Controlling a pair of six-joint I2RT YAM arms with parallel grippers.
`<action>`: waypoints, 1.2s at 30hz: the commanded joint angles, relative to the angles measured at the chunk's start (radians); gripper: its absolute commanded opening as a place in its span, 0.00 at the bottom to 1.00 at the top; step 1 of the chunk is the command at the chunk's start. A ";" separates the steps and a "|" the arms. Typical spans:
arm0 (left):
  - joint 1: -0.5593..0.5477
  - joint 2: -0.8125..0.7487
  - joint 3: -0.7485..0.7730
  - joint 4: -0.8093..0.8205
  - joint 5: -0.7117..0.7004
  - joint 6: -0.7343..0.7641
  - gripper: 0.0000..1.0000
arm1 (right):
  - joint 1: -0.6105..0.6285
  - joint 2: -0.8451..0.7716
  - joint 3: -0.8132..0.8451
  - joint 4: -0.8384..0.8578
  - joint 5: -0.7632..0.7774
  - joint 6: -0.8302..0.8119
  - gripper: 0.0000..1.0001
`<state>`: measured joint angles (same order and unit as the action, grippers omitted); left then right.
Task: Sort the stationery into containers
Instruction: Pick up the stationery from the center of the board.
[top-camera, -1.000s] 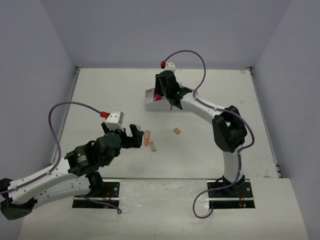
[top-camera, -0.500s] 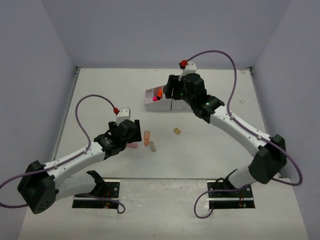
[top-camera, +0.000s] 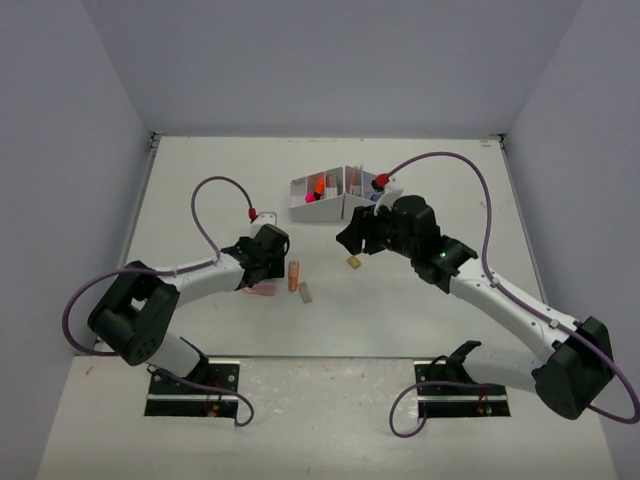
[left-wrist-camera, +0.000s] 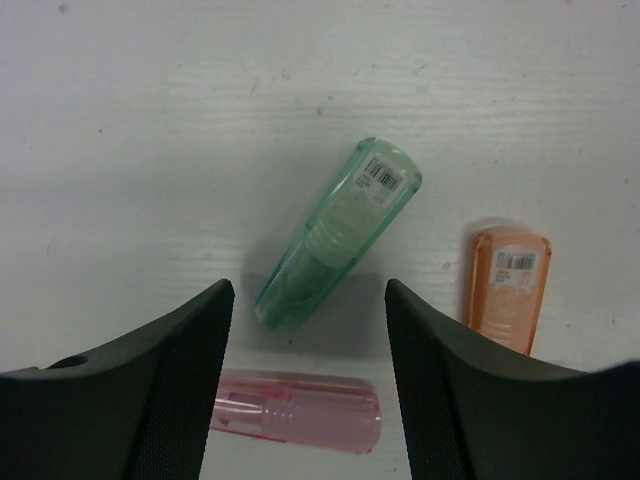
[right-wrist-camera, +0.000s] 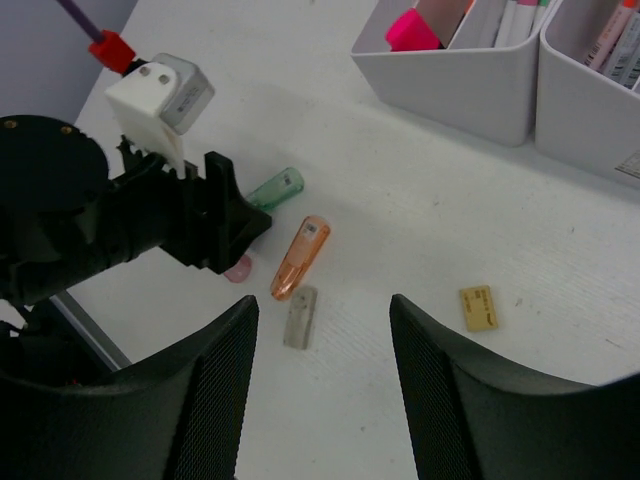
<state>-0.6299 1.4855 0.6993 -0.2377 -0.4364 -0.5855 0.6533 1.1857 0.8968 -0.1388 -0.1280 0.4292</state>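
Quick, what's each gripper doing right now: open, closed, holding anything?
Left gripper: open, gripping nothing, poised over the pink tube and green tube.
Right gripper: open, empty.

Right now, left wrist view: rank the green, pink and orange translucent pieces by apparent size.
1. green piece: looks largest and shows in full.
2 or 3. pink piece and orange piece: they look close in size and both are partly hidden, so I won't rank them.
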 joint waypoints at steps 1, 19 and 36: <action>0.029 0.085 0.059 0.077 0.078 0.076 0.53 | -0.003 -0.076 -0.020 0.050 -0.064 0.011 0.57; 0.039 -0.011 0.094 0.089 0.106 0.064 0.00 | -0.004 -0.244 -0.066 0.016 -0.062 0.020 0.56; 0.138 0.250 0.637 -0.011 0.274 0.136 0.00 | -0.006 -0.334 -0.086 -0.032 -0.048 0.033 0.56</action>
<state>-0.5419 1.6477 1.2224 -0.2038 -0.2264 -0.4875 0.6533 0.8638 0.7918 -0.1526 -0.1745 0.4557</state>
